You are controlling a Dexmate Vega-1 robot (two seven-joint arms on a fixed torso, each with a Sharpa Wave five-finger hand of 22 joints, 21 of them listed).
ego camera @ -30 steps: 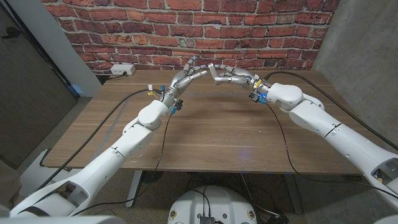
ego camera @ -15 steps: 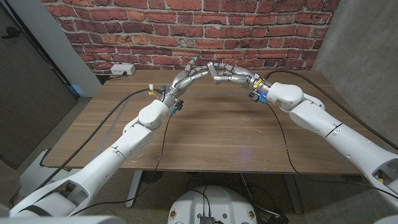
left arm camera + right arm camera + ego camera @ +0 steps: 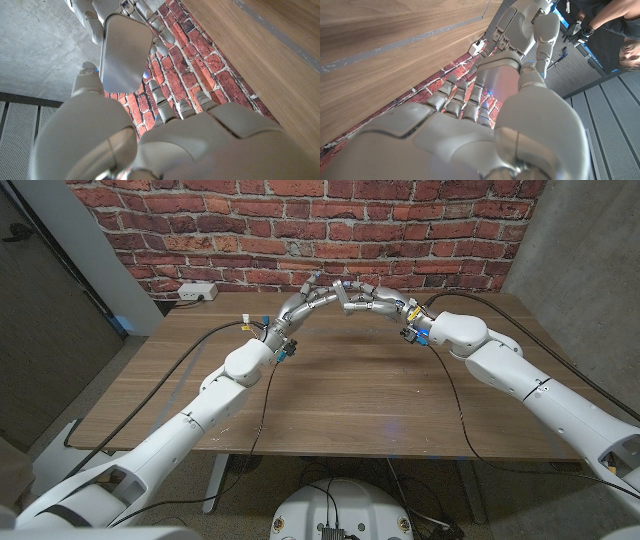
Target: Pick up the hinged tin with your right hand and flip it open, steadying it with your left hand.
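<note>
Hinged tin (image 3: 350, 298): silver, held above the far part of the wooden table (image 3: 350, 395), between the two hands. Right hand (image 3: 380, 304): fingers clamped round the tin's body. Left hand (image 3: 305, 302): fingertips touching the tin's flat face (image 3: 125, 52), opposite the right hand (image 3: 100, 12). Backdrop: brick wall (image 3: 300, 230).

Above the table's (image 3: 330, 395) far edge, the left hand (image 3: 305, 302) and right hand (image 3: 375, 302) meet on the tin (image 3: 343, 294); brick wall (image 3: 300, 230) behind.

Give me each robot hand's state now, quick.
Left robot hand: fingers touch the hinged tin; a firm hold cannot be told.
Right robot hand: holds the hinged tin, raised over the table.
</note>
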